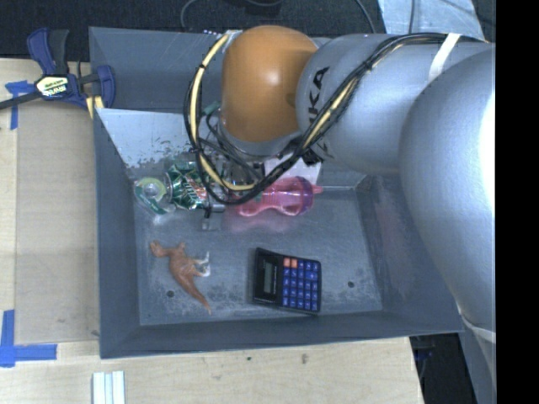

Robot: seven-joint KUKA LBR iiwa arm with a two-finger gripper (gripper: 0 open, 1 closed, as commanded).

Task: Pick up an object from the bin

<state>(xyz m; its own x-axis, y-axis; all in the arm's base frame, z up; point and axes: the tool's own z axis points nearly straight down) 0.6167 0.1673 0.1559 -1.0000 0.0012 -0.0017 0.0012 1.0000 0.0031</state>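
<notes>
My gripper (210, 202) hangs low in the back-left part of the bin, mostly hidden under the arm's wrist. It sits between a crumpled green-and-clear plastic thing (181, 188) on its left and a pink translucent plastic thing (278, 199) on its right, close against both. I cannot make out whether it touches either. Nothing is visibly held.
An orange toy dinosaur (185, 272) lies at the front left of the bin floor. A black calculator (288, 280) with blue and orange keys lies at the front middle. The arm reaches in from the right and covers the bin's back right.
</notes>
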